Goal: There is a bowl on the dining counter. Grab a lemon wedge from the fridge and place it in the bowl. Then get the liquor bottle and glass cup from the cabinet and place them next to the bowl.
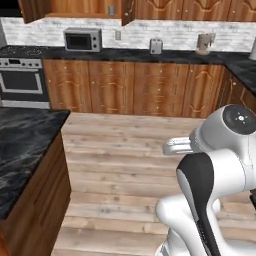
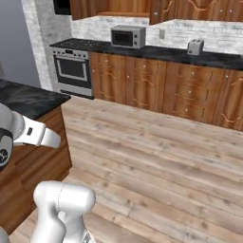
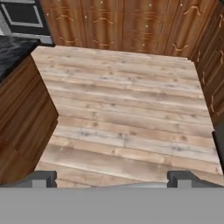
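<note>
One dining tabletop (image 1: 22, 145) sits at the near left, black marble with white veins over reddish-brown wood sides; its visible top is bare marble. In the right base view its corner (image 2: 28, 97) shows at the left edge, and in the hand view (image 3: 13, 48) it sits at upper left.

Far left along the back wall stands one oven (image 1: 20, 82) with a dark window, steel front, cooktop above. To its right, on the far black tabletop (image 1: 130, 54), sits one grey microwave (image 1: 82, 40). Further right there is one small silver toaster (image 1: 156, 46), then one beige coffee machine (image 1: 203, 43). Under that tabletop runs a row of brown base cabinets (image 1: 135, 89) with knobs. Brown wall cabinets (image 1: 150, 9) line the top edge.

The middle is pale plank floor (image 1: 125, 165).

At the near right rises one white arm (image 1: 210, 190) with dark joints. In the hand view the tool (image 3: 112, 178) points down at the floor, its two dark fingertips (image 3: 43, 177) set wide apart with nothing between them.
</note>
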### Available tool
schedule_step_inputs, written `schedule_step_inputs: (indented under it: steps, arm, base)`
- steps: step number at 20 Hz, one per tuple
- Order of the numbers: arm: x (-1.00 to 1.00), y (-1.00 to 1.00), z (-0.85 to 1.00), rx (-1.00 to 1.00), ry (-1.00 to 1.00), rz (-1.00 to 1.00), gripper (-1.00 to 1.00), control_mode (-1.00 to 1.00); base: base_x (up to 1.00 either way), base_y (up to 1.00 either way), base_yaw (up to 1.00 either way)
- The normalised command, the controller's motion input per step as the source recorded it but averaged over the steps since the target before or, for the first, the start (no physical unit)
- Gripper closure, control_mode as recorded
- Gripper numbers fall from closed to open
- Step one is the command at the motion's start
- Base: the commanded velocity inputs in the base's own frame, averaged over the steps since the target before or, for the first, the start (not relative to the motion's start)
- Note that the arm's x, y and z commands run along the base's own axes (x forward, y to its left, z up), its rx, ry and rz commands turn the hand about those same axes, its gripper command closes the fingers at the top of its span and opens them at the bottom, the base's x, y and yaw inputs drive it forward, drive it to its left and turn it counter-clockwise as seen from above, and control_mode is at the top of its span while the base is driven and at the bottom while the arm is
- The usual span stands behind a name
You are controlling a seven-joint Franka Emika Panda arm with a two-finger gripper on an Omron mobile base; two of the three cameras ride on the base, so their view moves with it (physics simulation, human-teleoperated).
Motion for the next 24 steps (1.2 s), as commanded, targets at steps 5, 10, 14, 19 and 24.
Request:
schedule_step_inputs:
  steps: [5,10,14,19,24]
  arm:
    - [0.0,0.0,0.0,0.0,0.0,0.0,-1.0,1.0]
    - [0.0,0.0,0.0,0.0,0.0,0.0,-1.0,1.0]
    - [0.0,0.0,0.0,0.0,0.0,0.0,-1.0,1.0]
    - [0.0,0.0,0.0,0.0,0.0,0.0,-1.0,1.0]
    - [0.0,0.0,0.0,0.0,0.0,0.0,-1.0,1.0]
  base:
    - [1.0,0.0,-0.13]
    - [1.0,0.12,-0.16]
    - [1.0,0.18,-0.13]
    - [0.95,0.32,-0.17]
    - [0.93,0.23,-0.16]
